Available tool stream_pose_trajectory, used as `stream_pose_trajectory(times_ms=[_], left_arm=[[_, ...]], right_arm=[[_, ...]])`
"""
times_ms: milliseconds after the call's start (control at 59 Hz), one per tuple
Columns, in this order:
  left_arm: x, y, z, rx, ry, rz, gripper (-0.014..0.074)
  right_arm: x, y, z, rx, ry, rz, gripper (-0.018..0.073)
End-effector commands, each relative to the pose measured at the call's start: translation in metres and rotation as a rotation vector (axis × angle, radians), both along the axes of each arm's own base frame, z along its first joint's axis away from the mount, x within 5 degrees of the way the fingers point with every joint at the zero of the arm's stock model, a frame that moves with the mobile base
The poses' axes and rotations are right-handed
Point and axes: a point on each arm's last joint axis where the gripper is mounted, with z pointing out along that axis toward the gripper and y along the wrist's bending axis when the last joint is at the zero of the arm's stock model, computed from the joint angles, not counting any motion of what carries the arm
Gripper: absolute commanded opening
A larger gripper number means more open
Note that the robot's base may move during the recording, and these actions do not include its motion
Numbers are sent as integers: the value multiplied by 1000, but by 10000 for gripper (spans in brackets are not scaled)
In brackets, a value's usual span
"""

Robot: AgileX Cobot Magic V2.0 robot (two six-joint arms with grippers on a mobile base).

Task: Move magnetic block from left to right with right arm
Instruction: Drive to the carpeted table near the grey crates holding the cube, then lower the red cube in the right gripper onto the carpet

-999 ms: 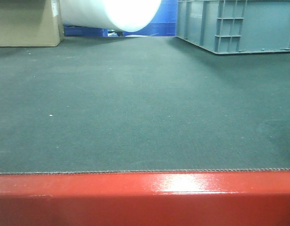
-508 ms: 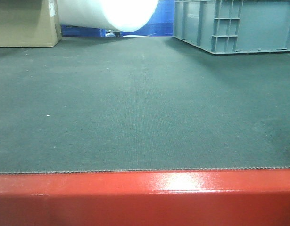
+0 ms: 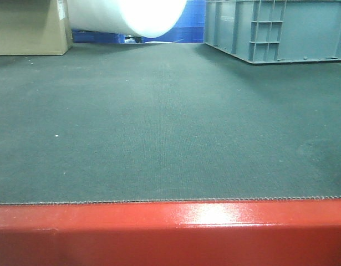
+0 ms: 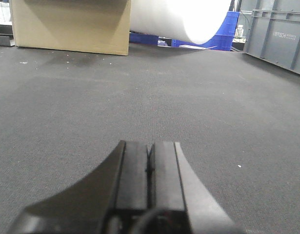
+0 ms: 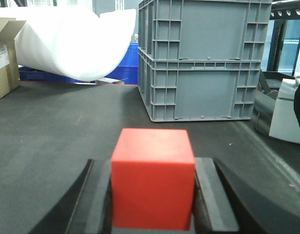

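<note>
One red magnetic block sits pinched between the two fingers of the right gripper, over the dark carpet. Ahead of that gripper stands a grey crate, possibly two stacked, and ahead to its left lies one white roll. The left gripper has its two fingers pressed together on nothing, with one cardboard box far ahead to its left.

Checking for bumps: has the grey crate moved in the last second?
No. The crate, box and roll all slid slightly left in the front view together, so the view shifted, not the crate.
</note>
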Motion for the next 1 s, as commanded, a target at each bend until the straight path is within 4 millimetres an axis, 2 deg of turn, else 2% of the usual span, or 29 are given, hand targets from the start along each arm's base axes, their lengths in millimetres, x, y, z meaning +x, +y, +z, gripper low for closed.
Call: stream_pose_trajectory(times_ms=[0,237,322,491,610,813,982], left_arm=[[-1,0,5,-7,-85,-3,-116],[-1,0,5,-7,-85,-3,-116],[-1,0,5,-7,-85,-3,-116],[-1,0,5,-7,-85,-3,-116],[-1,0,5,-7,-85,-3,-116],[-1,0,5,-7,-85,-3,-116],[-1,0,5,-7,-85,-3,-116]], right_arm=[[-3,0,20,-21,-144,-9,212],[6,0,31,0,-44,-4,212],[20,0,40,0,53,-4,212],[63,6,48,-81,273,45,212],[92,26,49,-108,364,161,212],[132,78,34,-134,558,364,214],[161,121,21,-45,791,375,215]])
